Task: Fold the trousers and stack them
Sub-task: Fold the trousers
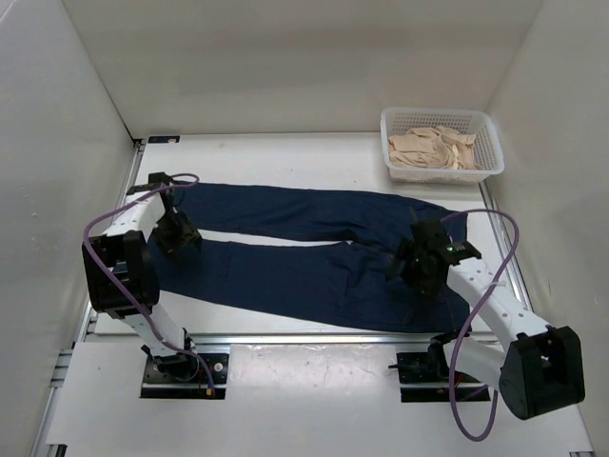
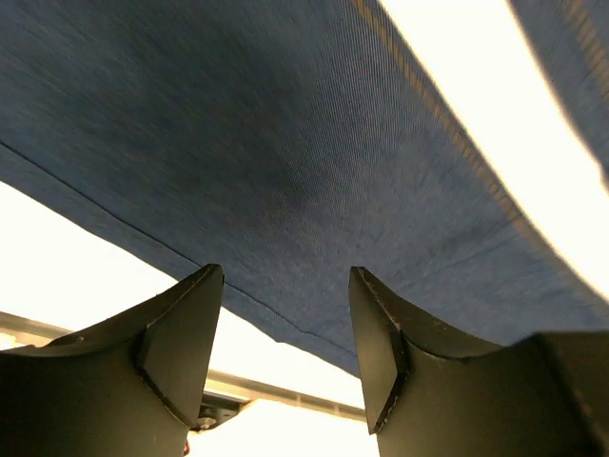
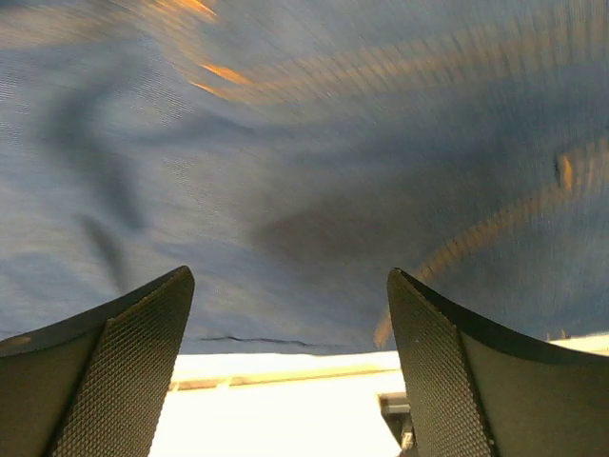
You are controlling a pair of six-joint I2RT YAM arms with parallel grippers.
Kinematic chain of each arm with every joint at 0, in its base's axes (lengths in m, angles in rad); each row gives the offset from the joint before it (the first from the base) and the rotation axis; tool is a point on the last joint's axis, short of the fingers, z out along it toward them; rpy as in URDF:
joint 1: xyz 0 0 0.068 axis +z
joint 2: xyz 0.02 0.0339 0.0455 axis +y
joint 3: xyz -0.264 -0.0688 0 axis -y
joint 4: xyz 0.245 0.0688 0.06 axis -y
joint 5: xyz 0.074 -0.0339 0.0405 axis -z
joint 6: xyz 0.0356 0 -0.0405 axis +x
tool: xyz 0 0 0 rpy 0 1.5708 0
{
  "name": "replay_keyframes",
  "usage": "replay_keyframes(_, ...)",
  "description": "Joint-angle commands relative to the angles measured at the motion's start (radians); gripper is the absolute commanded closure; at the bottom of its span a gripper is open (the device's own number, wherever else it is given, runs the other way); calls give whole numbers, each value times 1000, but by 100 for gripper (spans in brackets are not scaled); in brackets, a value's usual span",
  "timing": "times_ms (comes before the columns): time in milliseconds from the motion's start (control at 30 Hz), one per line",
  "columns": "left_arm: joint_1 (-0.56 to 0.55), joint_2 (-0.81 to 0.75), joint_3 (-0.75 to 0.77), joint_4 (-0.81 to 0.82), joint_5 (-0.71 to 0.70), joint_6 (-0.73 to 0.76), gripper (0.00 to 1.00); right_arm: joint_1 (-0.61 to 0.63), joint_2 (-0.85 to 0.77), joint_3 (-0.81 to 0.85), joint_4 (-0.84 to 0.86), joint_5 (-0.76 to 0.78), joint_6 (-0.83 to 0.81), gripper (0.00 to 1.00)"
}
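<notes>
At the left, the left gripper (image 1: 177, 234) hangs low over the ankle end of the trousers (image 1: 304, 249), roughly where the two legs part. In its wrist view the jaws stand moderately apart with nothing between them, only denim and a strip of white table (image 1: 285, 152) beyond. The trousers lie flat across the middle of the table, legs running left and waist to the right, with the near leg's edge close to the front rail. Denim like this is likely heavy for cloth and fairly stiff (it should hold a crease but drag rather than slide), so the hems and the waistband, where seams thicken the cloth, look like the surest places to pinch, taking every layer at once. Further right, the right gripper (image 1: 422, 259) sits over the seat, near the waist, jaws spread wide and empty, with blurred blue cloth filling its wrist view. At the far right corner a white basket (image 1: 495, 143) of beige cloths (image 1: 433, 148) stands close behind the waist end of the trousers.
</notes>
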Motion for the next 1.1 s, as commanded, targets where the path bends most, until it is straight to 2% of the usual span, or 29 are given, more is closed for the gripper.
replay_keyframes(0,-22,-58,-26,38,-8,11,33,-8,-27,-64,-48,-34,173,13)
replay_keyframes(67,-31,-46,-36,38,-8,2,33,-8,4,-101,-3,-45,189,13)
replay_keyframes(233,-40,-56,-27,49,-52,-32,33,-8,183,-74,118,-45,177,14)
replay_keyframes(400,-40,-60,9,49,-52,-21,29,-18,370,14,164,-14,137,16)
replay_keyframes(567,-49,-41,30,49,-52,9,29,-90,479,123,173,-36,77,15)
replay_keyframes(667,-49,-14,40,49,-40,10,29,-91,530,218,149,4,42,15)
replay_keyframes(767,-49,-3,49,49,-49,0,29,-100,553,305,117,58,28,15)
replay_keyframes(900,-40,-3,61,39,-59,-9,29,-159,544,341,107,43,-6,15)
replay_keyframes(933,-5,-3,61,39,-59,-21,29,-169,528,350,107,23,-19,15)
replay_keyframes(1000,32,-30,35,39,-46,-46,29,-169,446,339,98,23,-36,13)
replay_keyframes(1067,93,-84,-17,29,-132,-124,29,-169,342,324,84,23,-47,11)
